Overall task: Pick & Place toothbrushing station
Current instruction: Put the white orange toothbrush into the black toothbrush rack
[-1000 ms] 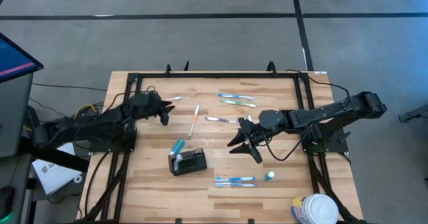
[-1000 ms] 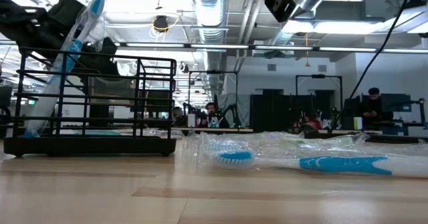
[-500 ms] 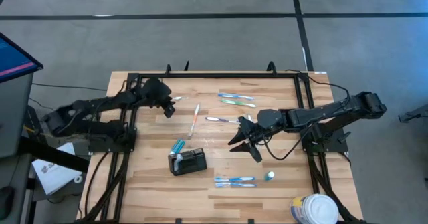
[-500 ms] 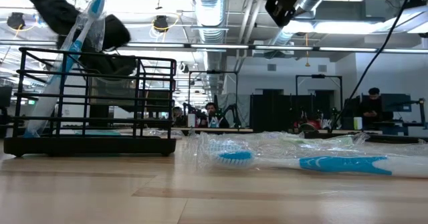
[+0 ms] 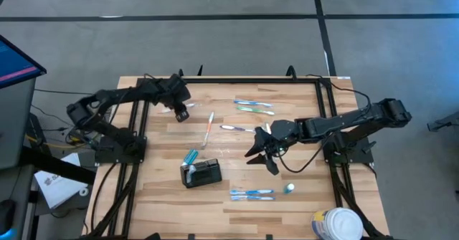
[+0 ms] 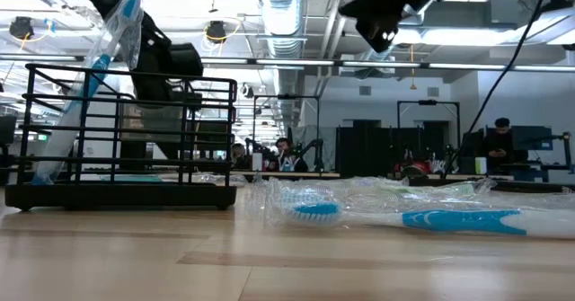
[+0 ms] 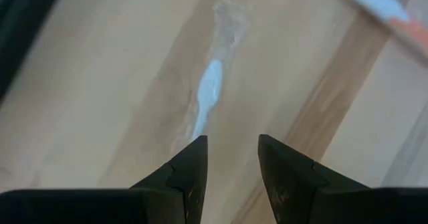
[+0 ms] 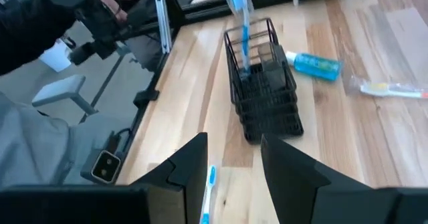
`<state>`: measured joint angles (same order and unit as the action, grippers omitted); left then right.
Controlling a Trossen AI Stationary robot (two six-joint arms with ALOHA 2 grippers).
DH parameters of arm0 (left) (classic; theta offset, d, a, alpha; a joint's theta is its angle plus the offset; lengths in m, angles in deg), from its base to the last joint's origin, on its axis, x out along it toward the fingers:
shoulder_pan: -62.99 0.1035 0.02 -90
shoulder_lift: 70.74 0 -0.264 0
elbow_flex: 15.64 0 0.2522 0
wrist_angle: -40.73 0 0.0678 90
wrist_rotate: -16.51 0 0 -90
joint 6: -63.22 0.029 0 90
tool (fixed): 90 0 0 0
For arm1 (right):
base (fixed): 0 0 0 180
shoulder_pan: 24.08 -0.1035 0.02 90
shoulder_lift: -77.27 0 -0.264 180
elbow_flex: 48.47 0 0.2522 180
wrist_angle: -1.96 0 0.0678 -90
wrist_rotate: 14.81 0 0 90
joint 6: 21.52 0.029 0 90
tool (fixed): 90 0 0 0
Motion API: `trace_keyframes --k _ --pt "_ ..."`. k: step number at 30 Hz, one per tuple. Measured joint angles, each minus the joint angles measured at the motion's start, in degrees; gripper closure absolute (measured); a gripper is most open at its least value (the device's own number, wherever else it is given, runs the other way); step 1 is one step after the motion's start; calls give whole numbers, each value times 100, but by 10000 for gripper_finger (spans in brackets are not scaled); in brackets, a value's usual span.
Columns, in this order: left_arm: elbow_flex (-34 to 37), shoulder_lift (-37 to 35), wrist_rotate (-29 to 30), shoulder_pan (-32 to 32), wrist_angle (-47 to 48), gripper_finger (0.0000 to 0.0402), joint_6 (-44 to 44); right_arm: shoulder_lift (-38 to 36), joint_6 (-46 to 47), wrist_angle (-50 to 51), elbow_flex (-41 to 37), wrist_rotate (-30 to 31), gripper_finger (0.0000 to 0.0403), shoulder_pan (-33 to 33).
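Dark jointed arms — black cables.

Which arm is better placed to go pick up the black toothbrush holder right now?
Probably the right: the right gripper hangs open nearer the toothbrushing station, its camera facing it. The left gripper is farther off.

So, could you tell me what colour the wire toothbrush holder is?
Black. The toothbrushing station shows best in the right wrist view.
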<state>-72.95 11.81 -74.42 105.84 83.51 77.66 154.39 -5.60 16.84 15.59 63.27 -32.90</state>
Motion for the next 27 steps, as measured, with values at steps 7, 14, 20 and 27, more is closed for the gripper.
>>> trace_keyframes --k 7,14,20,27 --pt "-22 277 152 -2 26 275 180 169 4 -102 20 1 272 -2" --pt "-24 277 207 -2 1 275 639 303 5 -36 7 1 272 0" --pt "-24 277 216 -2 -144 275 678 396 7 -34 -1 1 272 44" --pt "-24 275 221 -2 -209 275 912 387 0 -136 14 1 272 74"
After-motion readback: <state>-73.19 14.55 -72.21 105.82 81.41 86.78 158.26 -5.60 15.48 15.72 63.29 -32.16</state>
